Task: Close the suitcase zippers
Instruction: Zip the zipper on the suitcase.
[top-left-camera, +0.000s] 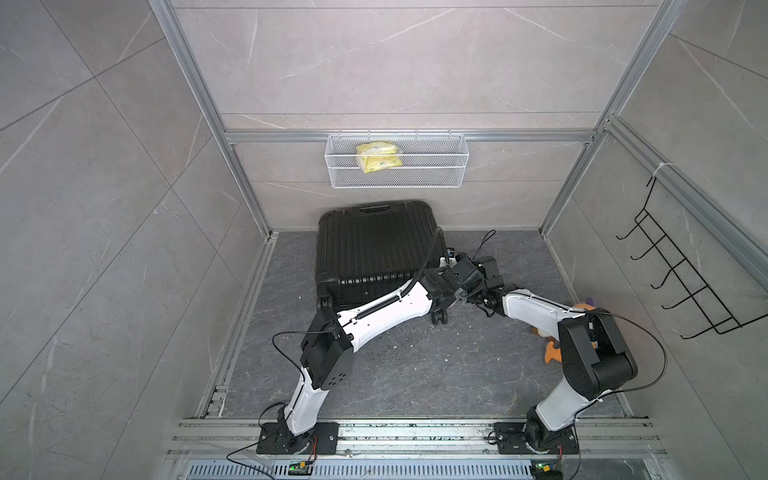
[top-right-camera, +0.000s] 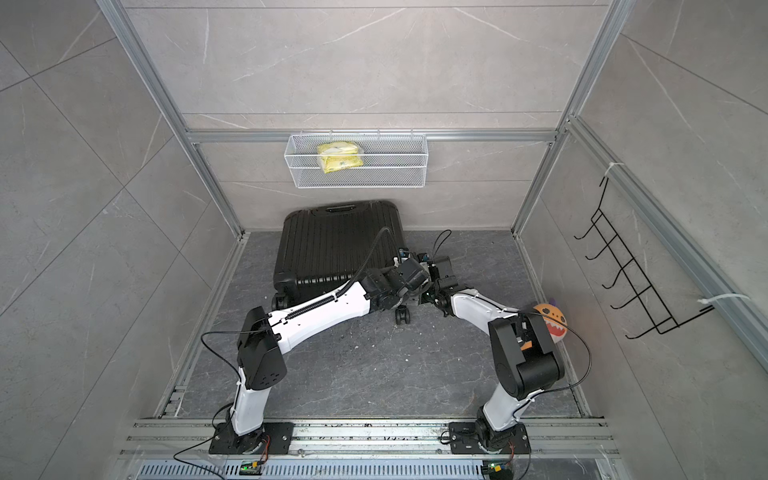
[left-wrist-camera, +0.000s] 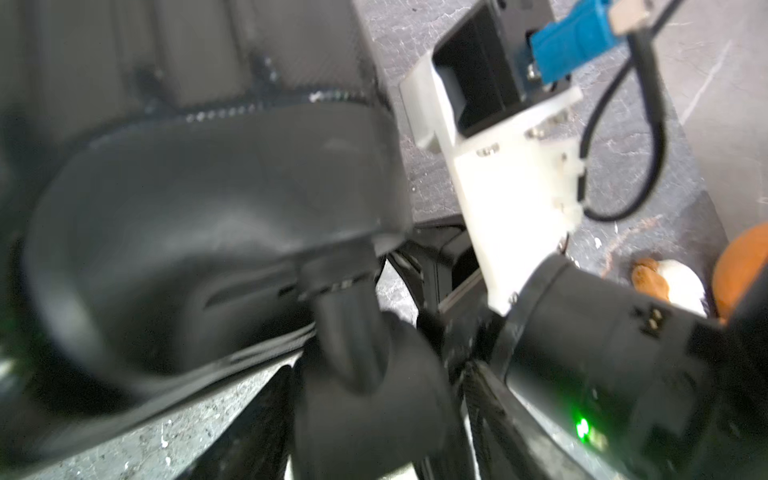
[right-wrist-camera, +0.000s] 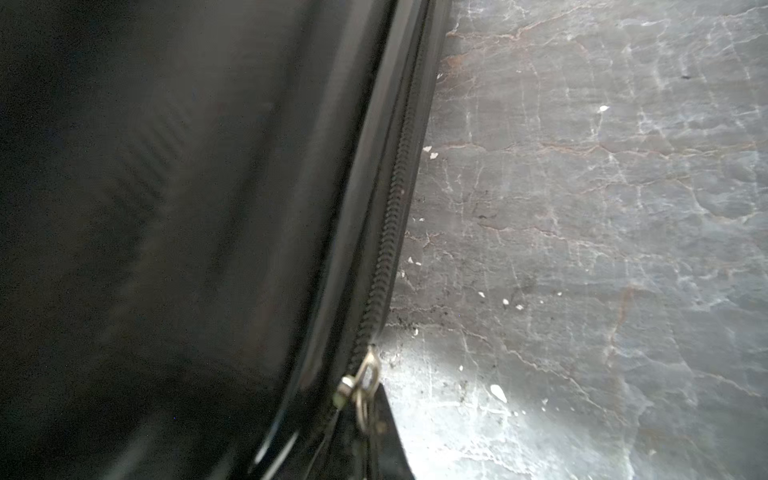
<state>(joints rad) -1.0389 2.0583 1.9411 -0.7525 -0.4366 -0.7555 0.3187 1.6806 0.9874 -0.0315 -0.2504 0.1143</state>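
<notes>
The black ribbed suitcase (top-left-camera: 374, 249) (top-right-camera: 332, 249) leans against the back wall. Both arms meet at its near right corner. In the right wrist view the zippers show as a black track (right-wrist-camera: 390, 232) along the seam, joined beyond a silver slider and pull (right-wrist-camera: 361, 386). My right gripper (right-wrist-camera: 370, 440) is shut on that pull. In the left wrist view a spinner wheel (left-wrist-camera: 365, 399) sits between the spread fingers (left-wrist-camera: 478, 399) of my left gripper (left-wrist-camera: 374, 415), with slim gaps on both sides. That wheel (top-left-camera: 439, 318) shows under the left wrist in both top views.
A white wire basket (top-left-camera: 397, 166) with a yellow packet (top-left-camera: 378, 157) hangs on the back wall above the case. A black hook rack (top-left-camera: 681, 282) hangs on the right wall. An orange plush toy (top-right-camera: 550, 322) lies behind the right arm.
</notes>
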